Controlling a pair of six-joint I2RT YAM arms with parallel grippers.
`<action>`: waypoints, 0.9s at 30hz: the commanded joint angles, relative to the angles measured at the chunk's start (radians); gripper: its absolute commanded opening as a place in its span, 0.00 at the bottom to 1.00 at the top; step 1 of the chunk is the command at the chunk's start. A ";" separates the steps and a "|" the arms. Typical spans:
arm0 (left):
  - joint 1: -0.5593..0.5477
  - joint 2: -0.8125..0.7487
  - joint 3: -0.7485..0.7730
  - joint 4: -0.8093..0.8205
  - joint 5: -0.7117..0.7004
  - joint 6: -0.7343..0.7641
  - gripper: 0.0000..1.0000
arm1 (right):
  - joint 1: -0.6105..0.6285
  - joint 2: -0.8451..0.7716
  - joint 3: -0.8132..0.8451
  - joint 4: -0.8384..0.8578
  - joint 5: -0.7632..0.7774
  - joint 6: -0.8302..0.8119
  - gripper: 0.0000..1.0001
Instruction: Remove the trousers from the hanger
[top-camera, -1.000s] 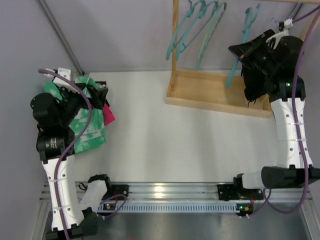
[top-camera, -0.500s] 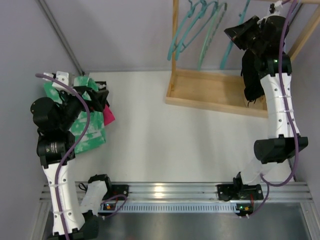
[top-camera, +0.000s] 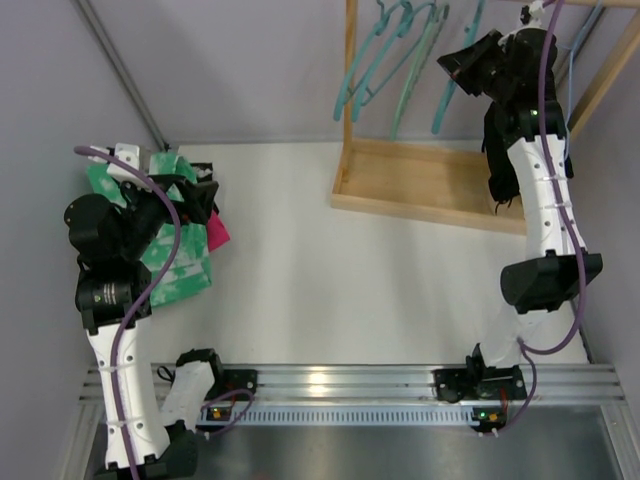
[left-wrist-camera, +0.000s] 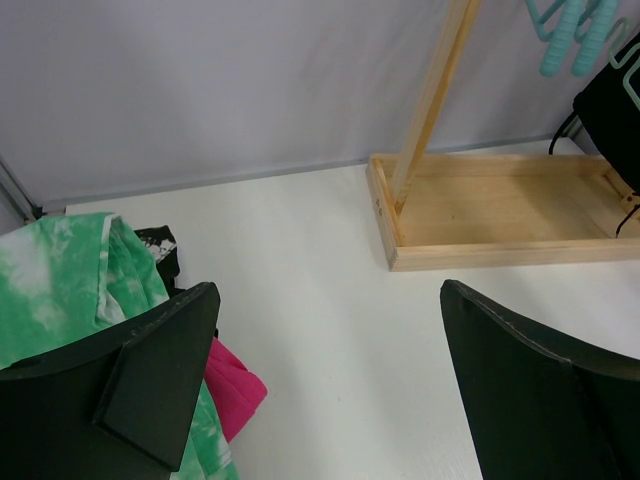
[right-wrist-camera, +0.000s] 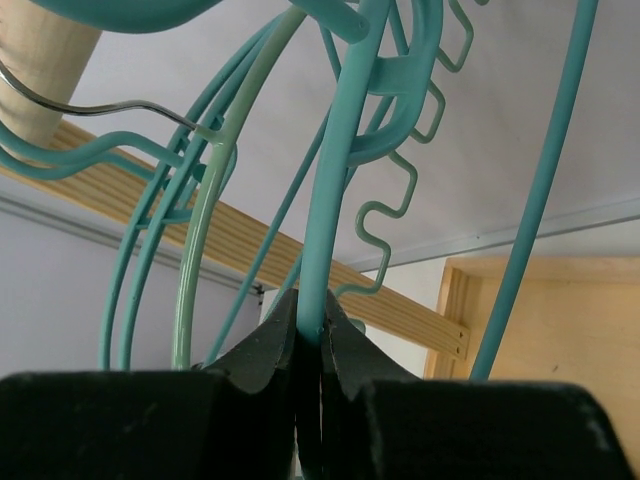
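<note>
Right gripper (right-wrist-camera: 308, 322) and hanger (right-wrist-camera: 342, 180) moved closer to the rack (top-camera: 430, 190) since a second ago
The hanger is pinched between closed jaws, while the left gripper (left-wrist-camera: 325, 385) is spread wide over the trousers (left-wrist-camera: 55, 285) — heaped on the table's (top-camera: 330, 270) left side

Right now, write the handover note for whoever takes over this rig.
Left gripper: open, empty, over the trousers.
Right gripper: shut on the hanger, held up among the other hangers at the wooden rack.
Trousers: off the hanger, heaped on the robot's left.
Done: removal.
Left: probably hang the hanger and release; whether its hook is on cannot be seen.
</note>
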 joint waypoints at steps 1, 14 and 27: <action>0.001 -0.004 -0.002 0.015 -0.001 -0.001 0.98 | 0.019 -0.005 0.020 0.075 -0.014 -0.042 0.00; 0.001 0.155 0.068 0.011 0.111 -0.002 0.98 | 0.016 -0.204 -0.202 0.118 -0.065 -0.091 0.78; -0.323 0.402 0.237 -0.018 -0.072 0.103 0.98 | -0.035 -0.573 -0.578 0.132 -0.120 -0.165 0.99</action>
